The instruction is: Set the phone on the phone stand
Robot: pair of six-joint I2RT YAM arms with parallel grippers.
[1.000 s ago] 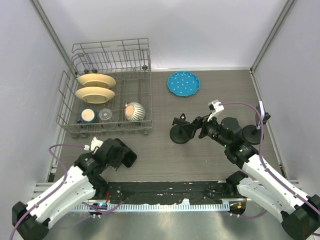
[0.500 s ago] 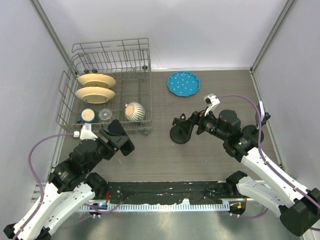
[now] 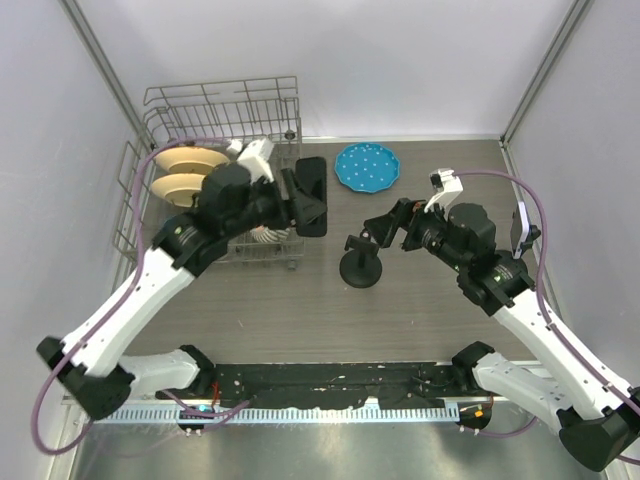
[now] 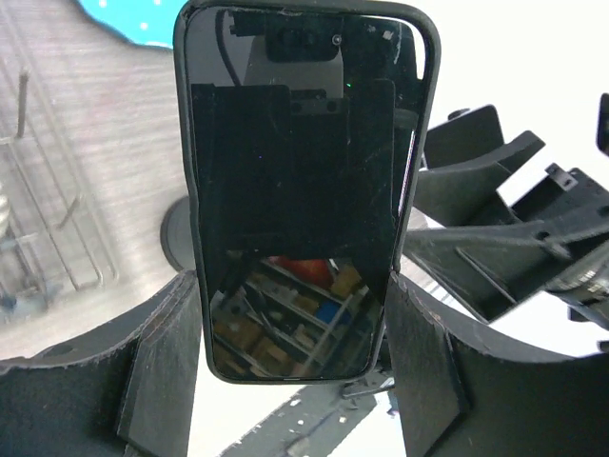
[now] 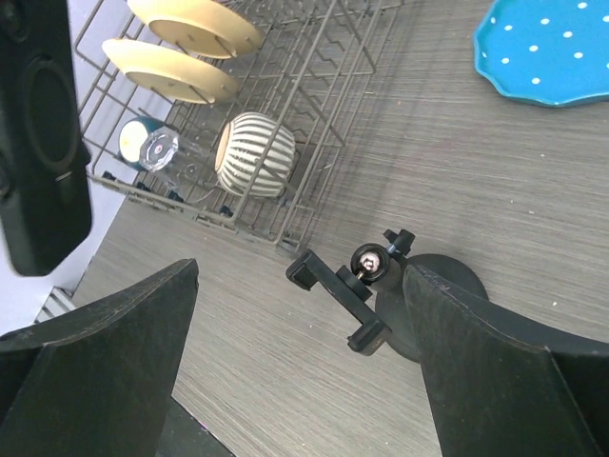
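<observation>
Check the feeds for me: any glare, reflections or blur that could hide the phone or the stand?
Left wrist: the phone screen carries mirror-like reflections across its whole face, and to its right the black right gripper stands against a white background. Right wrist: the phone stand is sharp and evenly lit. Top external: soft shadows, no glare, but the moving left arm is blurred.

A lab test cell: white panel walls on metal posts enclose a table with a dish rack.
</observation>
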